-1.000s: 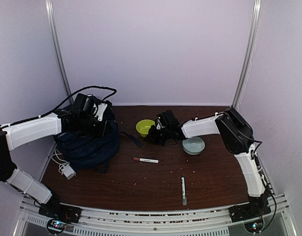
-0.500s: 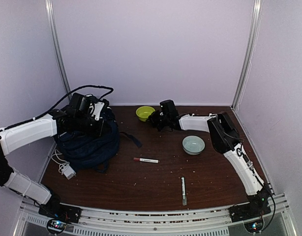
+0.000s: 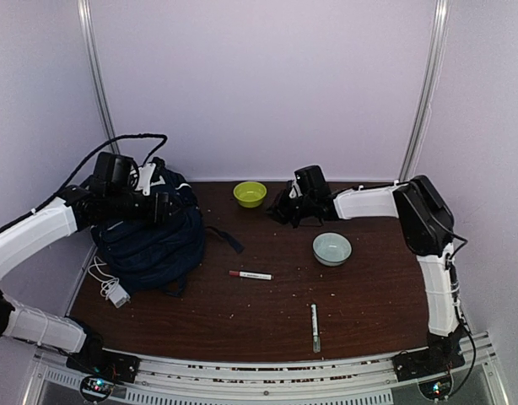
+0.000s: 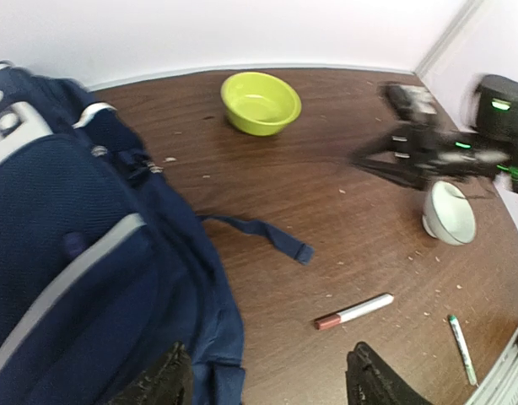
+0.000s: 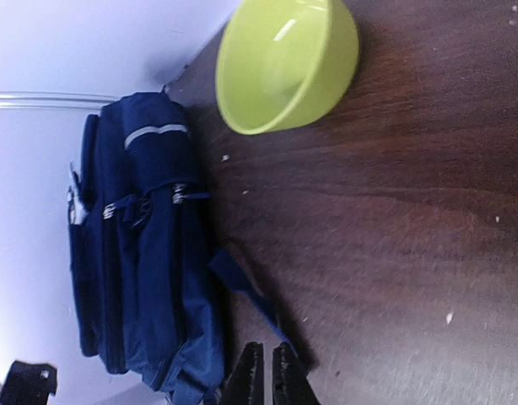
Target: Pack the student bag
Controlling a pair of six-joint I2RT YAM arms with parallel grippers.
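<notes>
Top external alone shows the white charger beside the student bag.

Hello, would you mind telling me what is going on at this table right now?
Two robot arms are packing the student bag, which sits at the left of the table. The left gripper is over the bag, jaws open and empty. The right gripper is shut, holding nothing, above the table near the lime bowl. A pale bowl, a red-capped marker and a green-capped marker lie loose on the table, not yet packed.
</notes>
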